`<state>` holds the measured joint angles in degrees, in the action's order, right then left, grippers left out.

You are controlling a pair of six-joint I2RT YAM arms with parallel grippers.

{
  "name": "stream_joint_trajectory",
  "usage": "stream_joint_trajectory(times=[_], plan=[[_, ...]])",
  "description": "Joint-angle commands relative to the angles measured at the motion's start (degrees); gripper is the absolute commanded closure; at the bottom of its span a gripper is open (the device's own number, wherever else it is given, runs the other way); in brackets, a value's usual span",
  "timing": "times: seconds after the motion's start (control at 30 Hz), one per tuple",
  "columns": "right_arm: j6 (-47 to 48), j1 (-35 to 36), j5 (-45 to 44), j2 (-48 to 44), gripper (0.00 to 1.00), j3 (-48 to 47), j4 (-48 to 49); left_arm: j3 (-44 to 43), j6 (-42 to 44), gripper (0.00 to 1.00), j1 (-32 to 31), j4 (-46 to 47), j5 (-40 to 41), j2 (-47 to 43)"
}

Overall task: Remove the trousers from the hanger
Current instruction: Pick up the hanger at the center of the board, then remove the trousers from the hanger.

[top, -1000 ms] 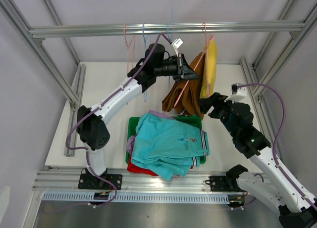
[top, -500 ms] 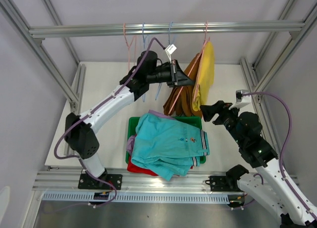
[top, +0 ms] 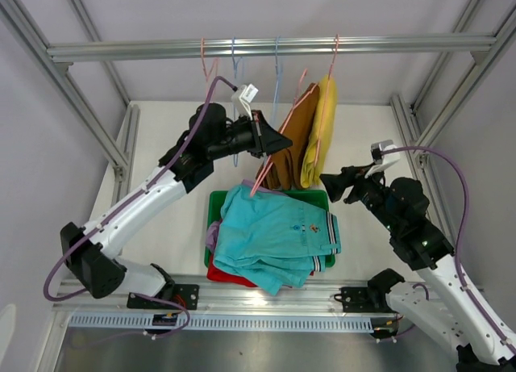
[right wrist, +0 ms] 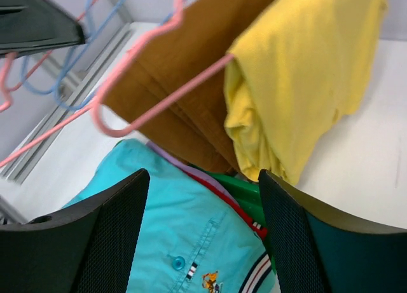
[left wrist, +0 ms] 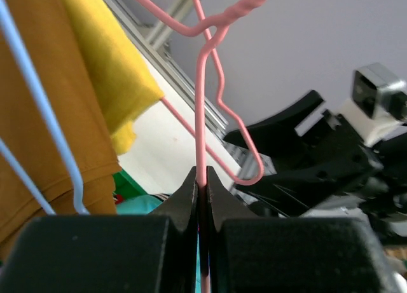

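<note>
The left gripper (left wrist: 202, 182) is clamped shut on the wire of a pink hanger (left wrist: 202, 115) and holds it tilted below the rail (top: 363, 43). In the middle of the table, the green tray (top: 216, 198) holds the teal trousers (top: 278, 231) on top. The lilac trousers (top: 212, 236) and red trousers (top: 226, 275) show only as edges beneath them. The brown trousers (top: 292, 138) hang folded beside the gripped hanger and appear to be draped over its bar, though the wrist views do not settle this. Just to their right, touching them, the yellow trousers (top: 318, 130) hang folded over a pink bar. Both hanging pairs look like light, soft cloth that will sag and slide freely along thin wire. In my judgement the best hold is a pinch on the doubled lower fold, away from the wire, pulling down and off the open end. The right gripper (right wrist: 202, 178) has its jaws well apart and holds nothing. It points at the lower edges of the brown and yellow pairs, near them but not touching.
</note>
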<state>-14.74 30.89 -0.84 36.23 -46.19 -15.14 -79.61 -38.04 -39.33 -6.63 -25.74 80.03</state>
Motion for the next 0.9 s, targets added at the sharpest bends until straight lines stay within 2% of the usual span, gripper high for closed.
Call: stream_joint_trajectory(times=[0.0, 0.17, 0.3, 0.4, 0.47, 0.53, 0.57, 0.67, 0.87], plan=[[6.03, 1.18, 8.04, -0.02, 0.27, -4.95, 1.78, 1.38, 5.17, 1.00, -1.53, 9.01, 6.03, -7.95], [7.80, 3.29, 14.10, 1.12, 0.26, -10.31, 0.72, 6.47, 10.08, 1.00, -3.46, 7.25, 19.04, -13.84], [9.03, 6.89, 14.91, 5.76, 0.26, -14.70, 1.42, 8.42, 13.08, 1.00, -4.61, 5.05, 29.67, -17.27], [11.92, 12.86, 10.70, 10.25, 0.26, -17.08, 0.99, 9.91, 13.43, 1.00, -4.79, 4.79, 35.57, -19.38], [14.47, 19.25, 4.12, 15.08, 0.26, -19.45, 0.81, 11.32, 13.69, 1.00, -4.79, 4.70, 38.64, -20.26], [16.40, 22.53, -1.50, 18.34, 0.25, -20.77, 0.98, 12.46, 14.22, 1.00, -4.79, 4.96, 39.97, -20.96], [17.20, 24.46, -7.45, 21.14, 0.25, -21.47, 2.20, 12.55, 14.48, 1.00, -4.79, 5.31, 41.28, -21.23], [18.95, 25.35, -15.65, 24.75, 0.24, -20.09, 6.76, 12.99, 14.93, 1.00, -4.79, 5.05, 43.48, -21.32], [22.21, 25.62, -22.80, 30.12, 0.19, -17.79, 14.32, 13.17, 15.54, 1.00, -4.79, 5.31, 44.37, -21.14]])
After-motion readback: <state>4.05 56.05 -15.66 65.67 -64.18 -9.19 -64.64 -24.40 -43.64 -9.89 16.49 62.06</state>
